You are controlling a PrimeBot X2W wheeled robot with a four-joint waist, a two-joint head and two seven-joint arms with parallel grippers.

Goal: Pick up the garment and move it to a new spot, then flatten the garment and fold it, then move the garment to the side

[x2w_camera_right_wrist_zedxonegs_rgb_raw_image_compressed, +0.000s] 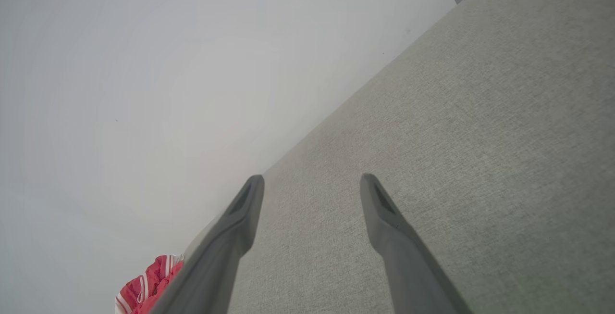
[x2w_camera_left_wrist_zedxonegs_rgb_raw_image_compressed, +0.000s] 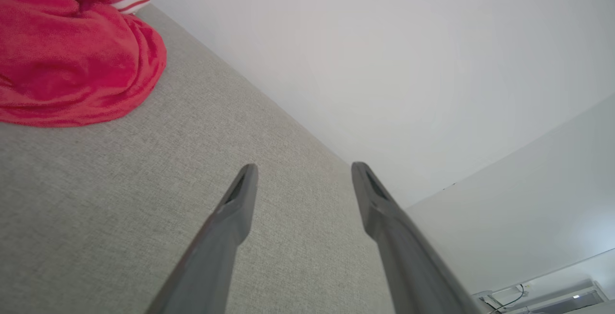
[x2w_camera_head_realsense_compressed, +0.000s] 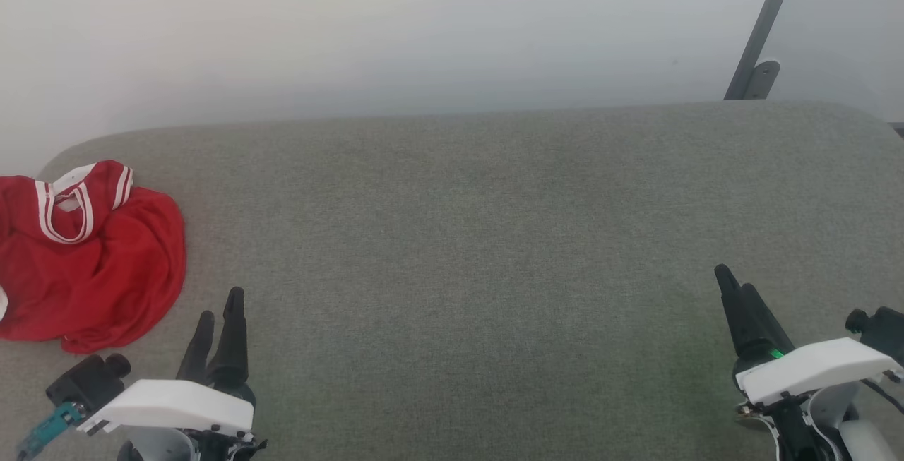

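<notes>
Head view: crumpled garment [x2w_camera_head_realsense_compressed: 92,256] on grey fabric surface [x2w_camera_head_realsense_compressed: 494,235]

The broad grey-green woven cloth surface [x2w_camera_head_realsense_compressed: 466,235] is open from its centre out to 3 o'clock and down to 6 o'clock. That leaves free passage between the left gripper [x2w_camera_head_realsense_compressed: 220,304] at 7 o'clock and the right gripper [x2w_camera_head_realsense_compressed: 734,279] at 4 o'clock, both with fingers spread. The one obstacle on the surface is the crumpled red thin-fabric shirt with white-striped trim [x2w_camera_head_realsense_compressed: 92,263], heaped at 9 o'clock by the edge. The plain white wall [x2w_camera_head_realsense_compressed: 424,23] closes 12 o'clock, and a slanted grey metal bar [x2w_camera_head_realsense_compressed: 766,23] stands at 1 o'clock.
</notes>
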